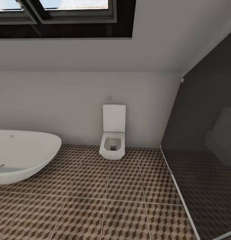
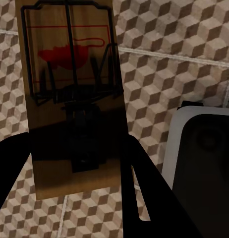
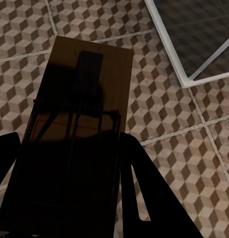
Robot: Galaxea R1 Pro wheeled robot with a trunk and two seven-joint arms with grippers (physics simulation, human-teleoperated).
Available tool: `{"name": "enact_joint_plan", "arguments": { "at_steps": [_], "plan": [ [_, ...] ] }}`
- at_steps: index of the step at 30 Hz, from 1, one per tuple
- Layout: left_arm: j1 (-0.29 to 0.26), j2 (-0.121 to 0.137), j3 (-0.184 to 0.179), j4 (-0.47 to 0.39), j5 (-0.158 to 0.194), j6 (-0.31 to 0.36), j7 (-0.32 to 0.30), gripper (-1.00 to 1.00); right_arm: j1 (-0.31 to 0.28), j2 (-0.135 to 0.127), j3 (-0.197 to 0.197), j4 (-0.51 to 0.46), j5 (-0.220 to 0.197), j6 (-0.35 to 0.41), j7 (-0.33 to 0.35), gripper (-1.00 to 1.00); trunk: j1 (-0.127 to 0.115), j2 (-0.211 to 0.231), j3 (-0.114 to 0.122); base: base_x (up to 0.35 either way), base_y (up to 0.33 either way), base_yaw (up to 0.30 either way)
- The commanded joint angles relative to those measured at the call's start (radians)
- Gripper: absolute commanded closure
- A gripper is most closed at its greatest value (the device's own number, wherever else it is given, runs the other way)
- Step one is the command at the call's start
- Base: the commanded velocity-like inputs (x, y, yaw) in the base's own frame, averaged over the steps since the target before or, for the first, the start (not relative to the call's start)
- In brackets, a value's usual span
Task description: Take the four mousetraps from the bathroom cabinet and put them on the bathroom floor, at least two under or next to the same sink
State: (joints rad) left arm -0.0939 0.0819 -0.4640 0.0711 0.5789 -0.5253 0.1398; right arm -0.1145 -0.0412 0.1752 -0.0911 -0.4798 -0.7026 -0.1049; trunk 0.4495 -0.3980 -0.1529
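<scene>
The bathroom floor [image 1: 95, 200] of brown, beige and white cube-pattern tiles spreads across the lower half of the head view, under a pale grey wall with a dark-framed skylight [image 1: 62, 16] at eleven o'clock. A white oval tub [image 1: 22, 155] sits at nine o'clock; a dark glass partition [image 1: 209, 150] stands at three o'clock. A square white toilet [image 1: 112, 140] is mounted on the wall near centre. In the left wrist view the left gripper [image 2: 77, 163] is clamped on a tan mousetrap [image 2: 70, 99], red spot and wire frame facing the camera, above the tiles. In the right wrist view the right gripper [image 3: 70, 163] likewise grips a second mousetrap [image 3: 80, 109], shadowed, over the floor.
</scene>
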Motion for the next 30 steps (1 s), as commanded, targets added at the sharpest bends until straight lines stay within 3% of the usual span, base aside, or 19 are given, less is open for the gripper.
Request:
{"name": "enact_joint_plan", "arguments": {
  "at_steps": [1,30],
  "plan": [
    [-0.001,-0.001,-0.007,0.003,-0.002,-0.004,0.006,1.00,-0.001,0.000,0.009,0.000,-0.002,-0.001,-0.009,1.00,0.001,-0.002,-0.002,0.000,0.000,0.000],
    [-0.001,-0.001,-0.007,0.003,-0.002,-0.004,0.006,1.00,-0.001,0.000,0.009,-0.001,-0.002,-0.001,-0.009,1.00,0.001,-0.002,-0.002,0.000,0.000,0.000]
  ]
}}
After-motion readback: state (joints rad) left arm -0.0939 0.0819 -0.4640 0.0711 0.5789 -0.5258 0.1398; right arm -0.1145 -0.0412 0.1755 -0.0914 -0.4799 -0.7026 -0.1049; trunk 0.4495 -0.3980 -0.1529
